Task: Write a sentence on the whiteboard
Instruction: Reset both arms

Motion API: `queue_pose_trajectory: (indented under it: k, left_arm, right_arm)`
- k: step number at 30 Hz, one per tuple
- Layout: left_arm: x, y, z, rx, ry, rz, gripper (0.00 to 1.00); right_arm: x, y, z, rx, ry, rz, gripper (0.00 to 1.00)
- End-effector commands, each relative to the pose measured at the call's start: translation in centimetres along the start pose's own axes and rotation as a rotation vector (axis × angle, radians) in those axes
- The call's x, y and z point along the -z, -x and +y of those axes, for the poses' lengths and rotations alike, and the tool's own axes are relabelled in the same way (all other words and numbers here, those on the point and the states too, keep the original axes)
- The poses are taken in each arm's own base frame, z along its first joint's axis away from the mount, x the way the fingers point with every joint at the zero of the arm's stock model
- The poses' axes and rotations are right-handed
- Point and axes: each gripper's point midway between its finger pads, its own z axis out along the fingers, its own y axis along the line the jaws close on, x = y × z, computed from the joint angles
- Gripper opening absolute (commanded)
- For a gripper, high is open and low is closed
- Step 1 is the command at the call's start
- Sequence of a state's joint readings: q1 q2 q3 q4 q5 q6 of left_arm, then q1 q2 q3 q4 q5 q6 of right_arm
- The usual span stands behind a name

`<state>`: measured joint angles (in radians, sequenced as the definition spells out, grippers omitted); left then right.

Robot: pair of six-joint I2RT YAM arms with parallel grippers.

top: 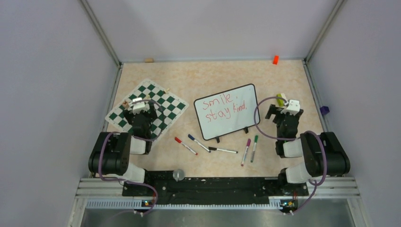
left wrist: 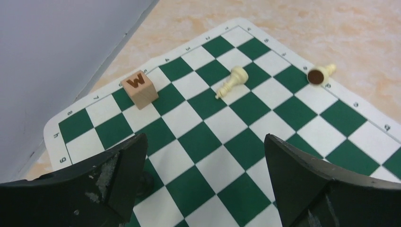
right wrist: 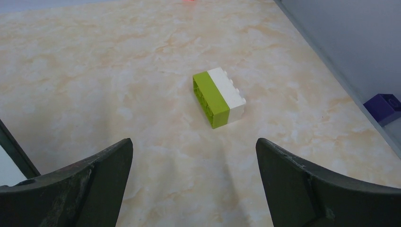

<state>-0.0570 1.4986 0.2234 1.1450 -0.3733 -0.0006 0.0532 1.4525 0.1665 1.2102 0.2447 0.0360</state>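
Note:
The whiteboard stands tilted on its two black feet in the middle of the table. It bears the sentence in red, two lines reading "smile. stay kind." My left gripper is open and empty over the green-and-white chess mat, left of the board; in the left wrist view its jaws stand wide apart above the squares. My right gripper is open and empty, right of the board, over bare table. The board's black edge shows at the left of the right wrist view.
Several markers lie in front of the board: red, blue, black, purple, green. A green-and-white brick lies ahead of the right gripper. A wooden W block and two fallen chess pieces lie on the mat.

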Motion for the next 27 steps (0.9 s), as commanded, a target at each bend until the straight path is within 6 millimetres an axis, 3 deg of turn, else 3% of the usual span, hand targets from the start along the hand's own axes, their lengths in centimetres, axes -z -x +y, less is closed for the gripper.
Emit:
queue_pose_trajectory:
  k: [1,27]
  left_arm:
    - [-1.21,2.58,-0.39,0.066,-0.024,-0.061,0.99]
    - [-1.31,2.57,-0.46,0.065,-0.026,-0.058,0.99]
  right_arm:
    - [-0.31,0.81,-0.27,-0.007,-0.036,-0.027,0.99]
    - [-0.3,0.87,-0.31,-0.005,-0.038,-0.031,0.99]
